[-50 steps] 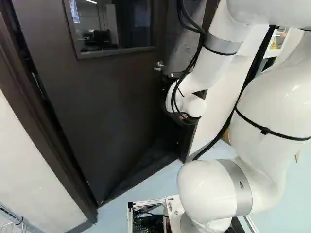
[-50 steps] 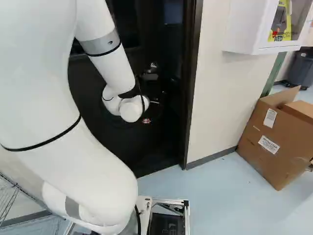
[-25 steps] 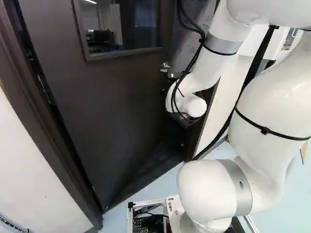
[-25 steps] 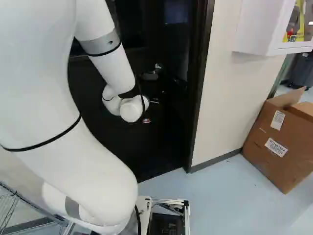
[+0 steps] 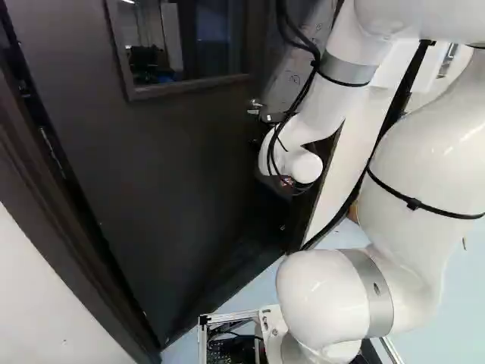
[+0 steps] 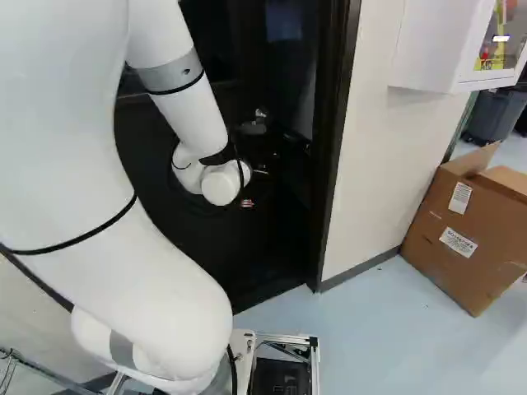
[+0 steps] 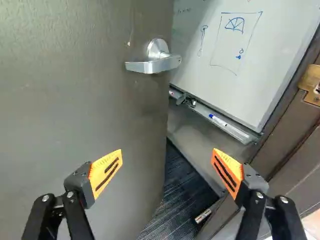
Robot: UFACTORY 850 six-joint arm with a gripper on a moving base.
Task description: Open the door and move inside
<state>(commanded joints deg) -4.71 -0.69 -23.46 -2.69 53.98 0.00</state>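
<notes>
The dark door (image 5: 167, 167) stands ajar, swung away from me, with a gap on its handle side. Its silver lever handle (image 7: 159, 62) is ahead of the gripper, untouched; it also shows in the left base view. Mostly hidden by the white wrist joint, my gripper (image 6: 247, 203) is close to the door's handle side in the right base view. The wrist view has the gripper (image 7: 167, 167) open, its orange-padded fingers wide apart. One finger is before the door face, the other before the gap, with nothing between them.
The dark door frame (image 6: 332, 164) borders the gap; its brass strike plate (image 7: 312, 85) shows. Beyond are a whiteboard (image 7: 225, 50) with a marker tray and dark carpet (image 7: 172, 200). A white wall cabinet (image 6: 436, 49) and a cardboard box (image 6: 461, 230) stand right of the doorway.
The base has moved: it turned one way then partly back, and the doorway is slightly closer. The gap beside the door looks a little wider. The arm holds its pose against its lowest joint.
</notes>
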